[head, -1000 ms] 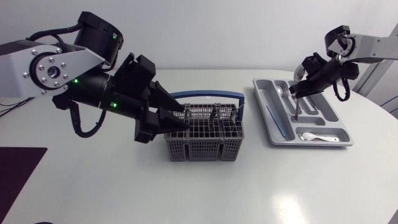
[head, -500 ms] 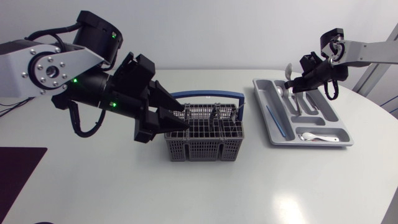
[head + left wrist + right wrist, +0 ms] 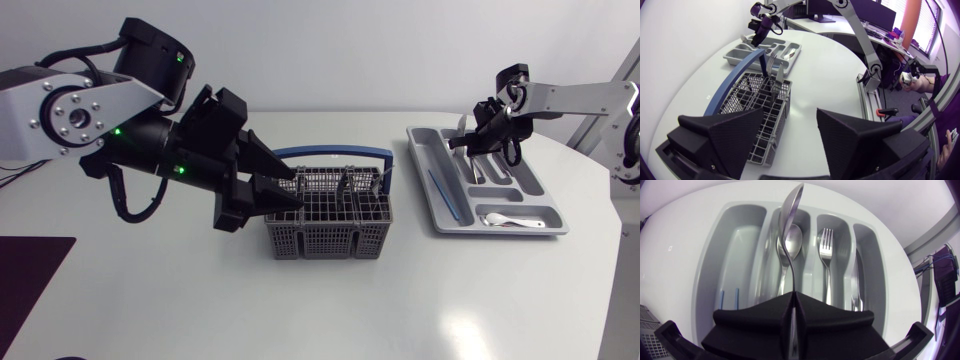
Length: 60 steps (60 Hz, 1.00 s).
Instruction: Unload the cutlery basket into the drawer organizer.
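Observation:
The grey cutlery basket (image 3: 328, 222) with a blue handle (image 3: 330, 152) stands mid-table, and a fork (image 3: 771, 65) and other pieces stick up at its far end. My left gripper (image 3: 292, 188) hovers open at the basket's near left end; its fingers (image 3: 725, 135) are above the basket (image 3: 757, 105) without touching it. My right gripper (image 3: 482, 135) is shut on a metal spoon (image 3: 790, 220) by the handle, bowl pointing ahead, above the grey drawer organizer (image 3: 437, 210). Below it a spoon (image 3: 792, 242), a fork (image 3: 826, 245) and a knife (image 3: 856, 280) lie in separate compartments.
A thin blue piece (image 3: 440, 190) lies in the organizer's left long compartment, and a white utensil (image 3: 510, 221) lies in its front cross compartment. The organizer (image 3: 735, 54) stands beyond the basket's far end. A dark mat (image 3: 30, 265) covers the table's left front corner.
My right arm stretched out and moved the spoon, bowl up, from over the organizer's middle toward its far end, with the gripper lower and further back. The left arm has not moved.

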Motion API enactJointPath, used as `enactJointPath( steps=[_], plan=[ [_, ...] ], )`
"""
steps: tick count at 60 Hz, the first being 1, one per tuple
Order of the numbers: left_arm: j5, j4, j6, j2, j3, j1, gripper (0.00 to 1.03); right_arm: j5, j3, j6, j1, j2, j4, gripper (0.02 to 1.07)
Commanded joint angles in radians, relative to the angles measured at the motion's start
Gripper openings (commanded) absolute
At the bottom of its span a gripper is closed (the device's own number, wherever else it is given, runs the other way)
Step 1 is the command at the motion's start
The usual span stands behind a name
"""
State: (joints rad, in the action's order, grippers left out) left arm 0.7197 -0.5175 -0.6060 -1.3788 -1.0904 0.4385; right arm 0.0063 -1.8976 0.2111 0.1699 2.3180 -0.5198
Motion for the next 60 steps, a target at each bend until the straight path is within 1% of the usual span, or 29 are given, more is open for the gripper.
enactJointPath(
  steps=[1, 15, 23, 35, 46, 48, 49, 50, 51, 53, 55, 57, 60],
  plan=[
    [-0.003, 0.007, -0.015, 0.014, 0.034, 0.000, 0.89, 0.064, -0.029, -0.016, -0.018, 0.041, 0.000, 0.08],
    [-0.003, 0.005, -0.012, 0.024, 0.037, -0.001, 0.89, 0.204, -0.020, -0.012, -0.075, 0.070, 0.029, 0.08],
    [-0.003, 0.007, -0.012, 0.035, 0.046, -0.001, 0.89, 0.299, -0.009, 0.007, -0.106, 0.078, 0.075, 0.08],
    [-0.003, 0.005, -0.012, 0.046, 0.053, -0.001, 0.89, 0.351, -0.052, 0.027, -0.116, 0.129, 0.070, 0.08],
    [-0.003, 0.007, -0.012, 0.052, 0.057, -0.001, 0.89, 0.357, -0.083, 0.037, -0.118, 0.162, 0.055, 0.09],
    [-0.003, 0.007, -0.012, 0.052, 0.057, 0.000, 0.89, 0.357, -0.077, 0.039, -0.122, 0.162, 0.053, 0.20],
    [-0.003, 0.005, -0.012, 0.052, 0.055, -0.001, 0.89, 0.357, -0.070, 0.039, -0.125, 0.158, 0.055, 0.28],
    [-0.003, 0.005, -0.012, 0.052, 0.055, -0.001, 0.89, 0.357, -0.066, 0.039, -0.127, 0.155, 0.056, 0.32],
    [-0.003, 0.007, -0.012, 0.052, 0.053, -0.001, 0.89, 0.357, -0.058, 0.039, -0.129, 0.146, 0.058, 0.40],
    [-0.003, 0.005, -0.012, 0.052, 0.052, 0.000, 0.89, 0.356, -0.035, 0.037, -0.132, 0.123, 0.069, 0.52],
    [-0.003, 0.005, -0.011, 0.052, 0.050, -0.001, 0.89, 0.356, -0.009, 0.040, -0.136, 0.096, 0.087, 0.59],
    [-0.003, 0.005, -0.011, 0.052, 0.049, -0.001, 0.89, 0.351, 0.051, 0.043, -0.144, 0.037, 0.118, 0.70],
    [-0.003, 0.005, -0.011, 0.052, 0.046, -0.003, 0.89, 0.340, 0.094, 0.047, -0.152, -0.019, 0.132, 0.76]
  ],
)
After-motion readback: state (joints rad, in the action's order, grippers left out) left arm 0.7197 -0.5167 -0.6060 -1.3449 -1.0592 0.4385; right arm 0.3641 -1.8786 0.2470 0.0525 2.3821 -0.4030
